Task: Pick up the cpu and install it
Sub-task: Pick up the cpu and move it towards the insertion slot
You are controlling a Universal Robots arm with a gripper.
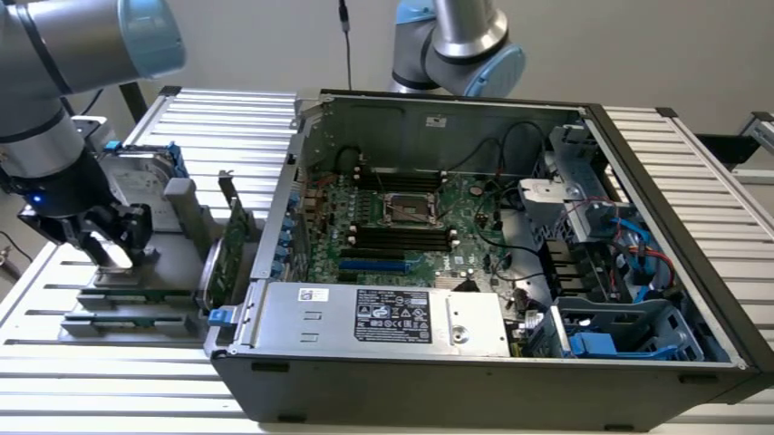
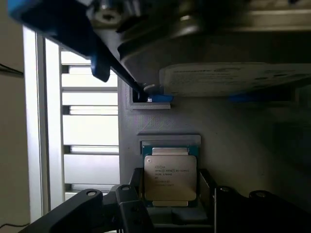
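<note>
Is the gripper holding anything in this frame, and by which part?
Cannot tell. The gripper is down at the cpu, which lies flat in its holder, but whether it grips the cpu's sides is unclear.

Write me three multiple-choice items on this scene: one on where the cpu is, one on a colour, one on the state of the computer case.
1. Where does the cpu lie?
A. In a person's hand
B. In a recess of the grey holder
C. On a wall shelf

2. What colour is the cpu's top?
A. Red
B. Black
C. Silver

3. How is the computer case?
A. Open, its inside showing
B. Closed on all sides
C. Wrapped in plastic

Answers:
1 B: the wrist view shows the cpu lying flat in a recess of the grey holder.
2 C: its top is shiny silver metal with small print.
3 A: no panel covers the computer case, so the green motherboard is in plain sight.
</note>
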